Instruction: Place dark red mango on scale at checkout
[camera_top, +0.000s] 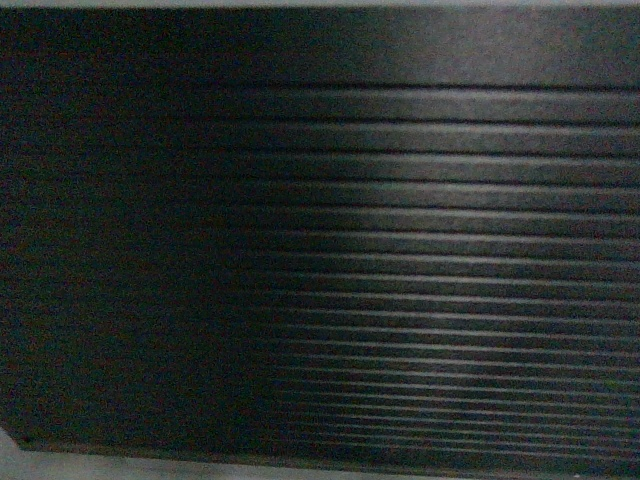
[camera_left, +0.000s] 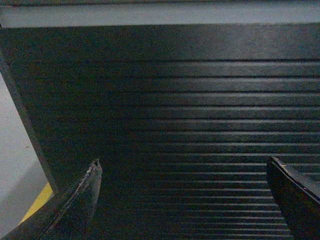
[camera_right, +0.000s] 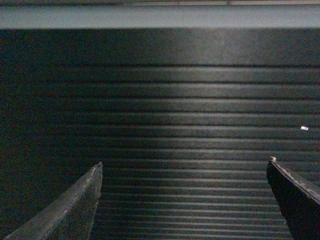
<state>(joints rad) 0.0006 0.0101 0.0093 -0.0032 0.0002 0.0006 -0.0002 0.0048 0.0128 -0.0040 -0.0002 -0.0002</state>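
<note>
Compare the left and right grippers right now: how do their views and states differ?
The left gripper faces the checkout near its left corner, with floor and a yellow line showing; the right gripper sees only slats, with a small white speck. Both are open and empty.

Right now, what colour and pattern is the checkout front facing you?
Dark brown-black, with horizontal slats across the checkout front; clearest in the head view.

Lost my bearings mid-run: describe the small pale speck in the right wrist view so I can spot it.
The checkout front fills the view with dark horizontal slats. Look to the far right, about mid-height, above the right finger. The speck is a tiny whitish mark, the only bright spot on the slats.
</note>
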